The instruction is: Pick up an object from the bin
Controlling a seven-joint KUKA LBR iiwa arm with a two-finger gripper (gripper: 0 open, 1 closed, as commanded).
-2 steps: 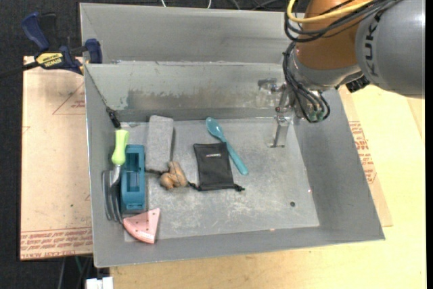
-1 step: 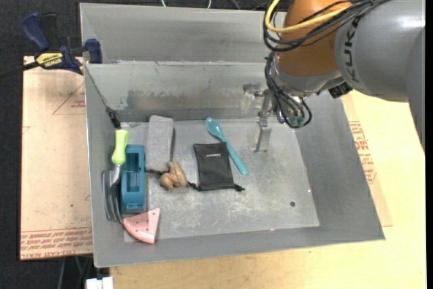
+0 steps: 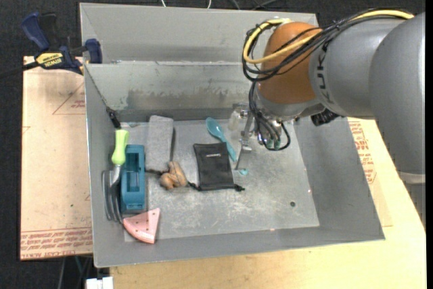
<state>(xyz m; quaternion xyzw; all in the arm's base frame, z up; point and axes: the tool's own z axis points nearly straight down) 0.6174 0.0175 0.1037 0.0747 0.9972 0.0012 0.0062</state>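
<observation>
My gripper (image 3: 242, 149) hung just right of frame centre, above the teal spoon (image 3: 218, 128) beside a black pouch (image 3: 214, 167); spread or pinched, I could not tell. At lower left lay a grey block (image 3: 160, 142), blue tool (image 3: 133, 181) and pink wedge (image 3: 143, 225).

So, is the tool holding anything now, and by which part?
It cannot be told. The tool is down at the thin handle of the teal spoon, beside the black pouch, but no clear grip shows.
</observation>
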